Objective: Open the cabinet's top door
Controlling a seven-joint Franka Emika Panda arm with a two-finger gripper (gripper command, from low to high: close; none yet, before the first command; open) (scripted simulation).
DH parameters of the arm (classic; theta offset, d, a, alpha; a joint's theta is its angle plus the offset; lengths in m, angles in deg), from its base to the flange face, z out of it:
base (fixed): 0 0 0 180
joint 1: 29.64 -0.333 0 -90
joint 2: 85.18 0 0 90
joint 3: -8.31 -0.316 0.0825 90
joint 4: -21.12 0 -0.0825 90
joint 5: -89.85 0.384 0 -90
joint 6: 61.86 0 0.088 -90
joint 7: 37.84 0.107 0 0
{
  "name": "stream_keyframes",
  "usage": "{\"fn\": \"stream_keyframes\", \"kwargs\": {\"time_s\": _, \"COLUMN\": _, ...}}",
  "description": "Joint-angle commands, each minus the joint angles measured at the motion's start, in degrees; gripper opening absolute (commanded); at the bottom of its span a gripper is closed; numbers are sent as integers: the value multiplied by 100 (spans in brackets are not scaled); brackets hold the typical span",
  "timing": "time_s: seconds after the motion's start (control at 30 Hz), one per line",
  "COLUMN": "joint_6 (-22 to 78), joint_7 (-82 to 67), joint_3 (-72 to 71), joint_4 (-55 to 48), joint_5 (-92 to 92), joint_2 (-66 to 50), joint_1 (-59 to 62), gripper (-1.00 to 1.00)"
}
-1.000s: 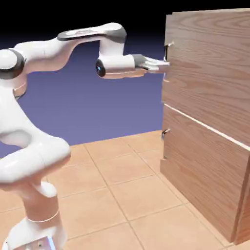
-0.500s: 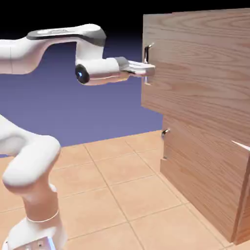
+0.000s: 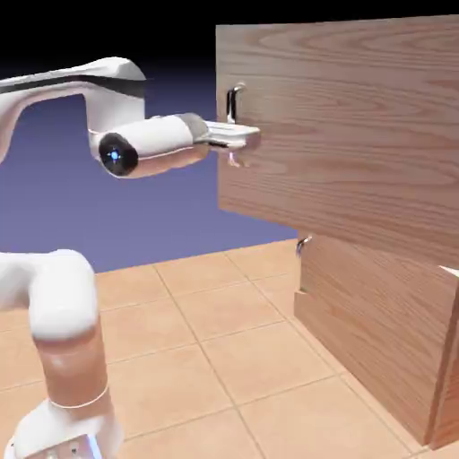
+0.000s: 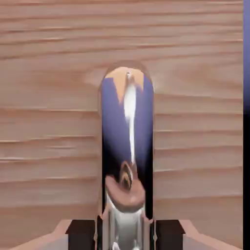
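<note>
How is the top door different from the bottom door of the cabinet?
The top door is swung out past the cabinet's front; the bottom door sits shut.
The top door's silver handle has the claw shut on it; the bottom door's small handle is untouched.
The top door looks taller.
Both are light-brown wood grain.

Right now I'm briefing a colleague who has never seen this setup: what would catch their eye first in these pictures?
Probably the big wooden cabinet on the exterior view's right, with its top door swung out past the lower panel. Next, the white arm reaching across from the left, its gripper with jaws shut on the silver handle at the door's edge. In the hand view that shiny handle fills the middle against wood grain.
</note>
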State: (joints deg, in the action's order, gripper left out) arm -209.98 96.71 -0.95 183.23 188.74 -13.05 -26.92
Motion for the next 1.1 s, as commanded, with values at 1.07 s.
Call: {"fn": "stream_keyframes", "kwargs": {"time_s": 1.07, "joint_6": 6334, "joint_7": 1049, "joint_3": 6476, "joint_4": -2336, "joint_5": -6209, "joint_2": 340, "joint_1": -1040, "gripper": -100}}
